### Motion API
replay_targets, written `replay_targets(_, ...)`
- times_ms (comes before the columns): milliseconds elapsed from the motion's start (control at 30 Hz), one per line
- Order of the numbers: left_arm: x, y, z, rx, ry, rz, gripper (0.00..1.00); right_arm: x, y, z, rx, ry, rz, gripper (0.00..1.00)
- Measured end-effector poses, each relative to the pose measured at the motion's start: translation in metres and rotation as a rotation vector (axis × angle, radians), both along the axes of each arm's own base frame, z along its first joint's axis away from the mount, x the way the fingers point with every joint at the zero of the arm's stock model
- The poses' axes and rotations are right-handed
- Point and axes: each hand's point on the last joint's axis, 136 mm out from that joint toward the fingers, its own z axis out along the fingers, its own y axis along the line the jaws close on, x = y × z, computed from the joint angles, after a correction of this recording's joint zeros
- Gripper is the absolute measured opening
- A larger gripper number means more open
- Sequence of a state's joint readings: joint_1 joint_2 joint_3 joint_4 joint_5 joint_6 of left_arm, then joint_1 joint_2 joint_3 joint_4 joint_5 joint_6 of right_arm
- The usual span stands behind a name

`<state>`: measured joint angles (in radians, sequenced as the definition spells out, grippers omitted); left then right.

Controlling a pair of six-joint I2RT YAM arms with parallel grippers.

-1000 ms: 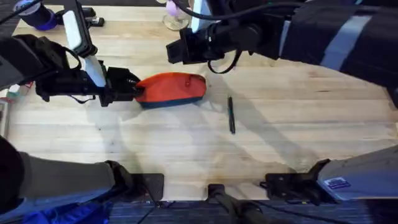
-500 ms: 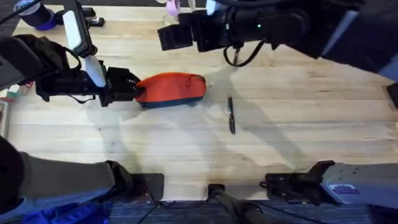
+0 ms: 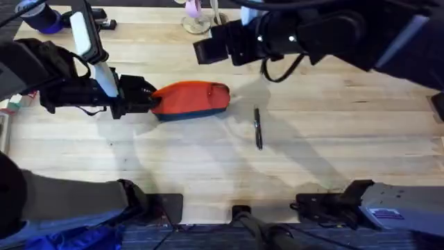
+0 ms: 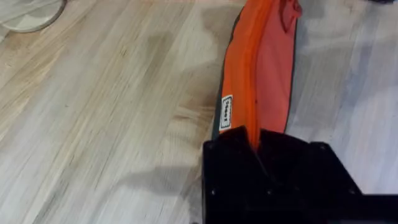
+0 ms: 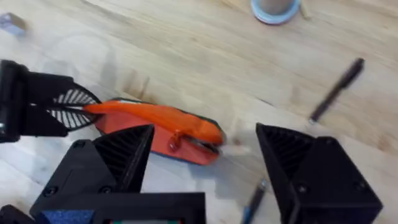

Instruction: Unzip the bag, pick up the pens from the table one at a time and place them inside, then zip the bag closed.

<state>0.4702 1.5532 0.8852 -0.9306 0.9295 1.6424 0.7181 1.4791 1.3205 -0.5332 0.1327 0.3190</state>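
Left gripper (image 3: 147,98) pinches the bag's (image 3: 192,100) end, while the right gripper (image 5: 202,165), raised above it, seems spread wide.

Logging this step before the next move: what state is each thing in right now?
pencil pouch: lying on the table, one end clamped by the left gripper.
left gripper: shut on the pouch end.
right gripper: jaws open, raised above the pouch.
pen: lying loose on the table, apart from the pouch.
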Motion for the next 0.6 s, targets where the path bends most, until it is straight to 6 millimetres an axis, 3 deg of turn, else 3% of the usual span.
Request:
replay_targets(333, 0.0, 0.0, 0.0, 0.0, 0.001, 0.0, 0.044, -0.02, -0.029, 0.014, 0.009, 0.011, -0.092, 0.996)
replay_targets(600, -0.001, 0.0, 0.0, -0.002, 0.004, 0.001, 0.044, -0.049, -0.055, -0.004, 0.033, 0.05, -0.144, 0.996)
